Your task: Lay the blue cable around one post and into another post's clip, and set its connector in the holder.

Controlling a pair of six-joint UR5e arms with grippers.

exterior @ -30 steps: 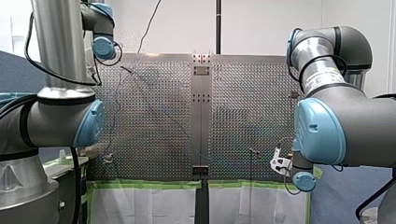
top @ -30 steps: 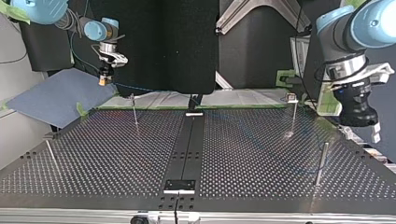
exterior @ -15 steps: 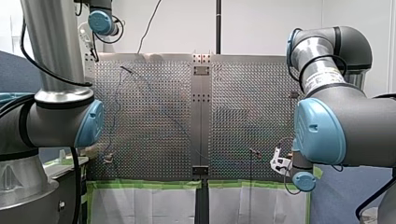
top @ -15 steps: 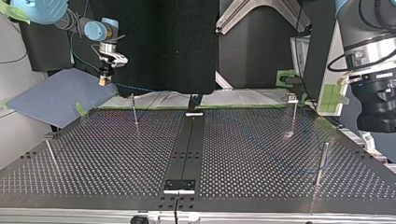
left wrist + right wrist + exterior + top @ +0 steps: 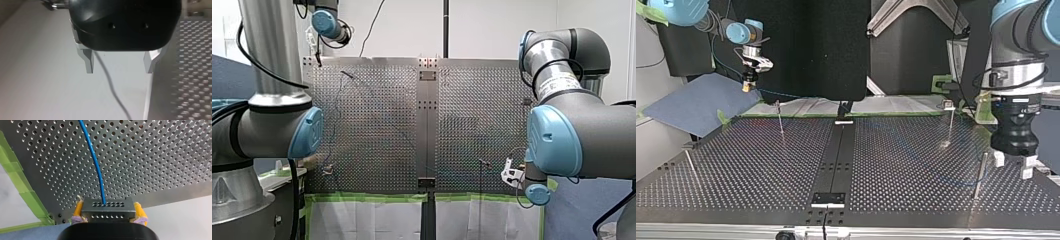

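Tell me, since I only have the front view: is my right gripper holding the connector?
Observer: Yes. The right wrist view shows the right gripper shut on the grey connector, with the blue cable running out of it.
Operator: And my left gripper?
Observer: In the left wrist view the left gripper is open, with nothing between its fingers.
Operator: Where is it hanging?
Observer: In the top view it hangs close beside the post at that view's right, not touching it.

Bright light, table (image 5: 377,125) glare, left-wrist blur
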